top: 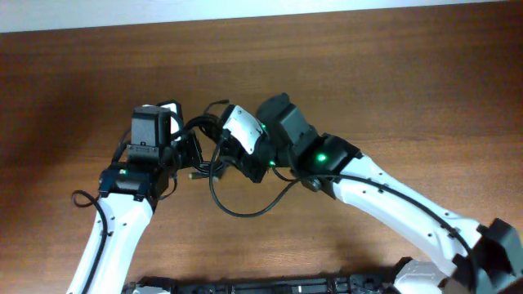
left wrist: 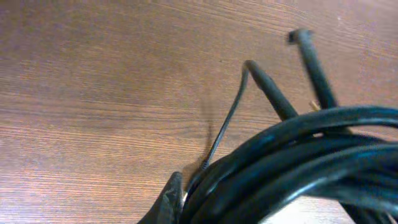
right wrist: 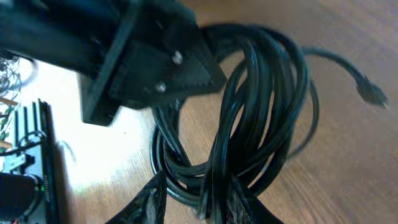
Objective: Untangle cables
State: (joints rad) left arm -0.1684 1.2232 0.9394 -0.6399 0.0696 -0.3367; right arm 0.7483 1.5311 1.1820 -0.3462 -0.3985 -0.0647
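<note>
Wood-grain tabletop; glossy black cables coiled, pinched in right claw.

No writing, label, brand, number or sign can be read in any view, neither on the cables nor on the bench.

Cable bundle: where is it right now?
Overhead view, left of centre: the cable bundle hangs between the left pincer and the right pincer, with one loop hanging in the air toward the arm bases.
</note>
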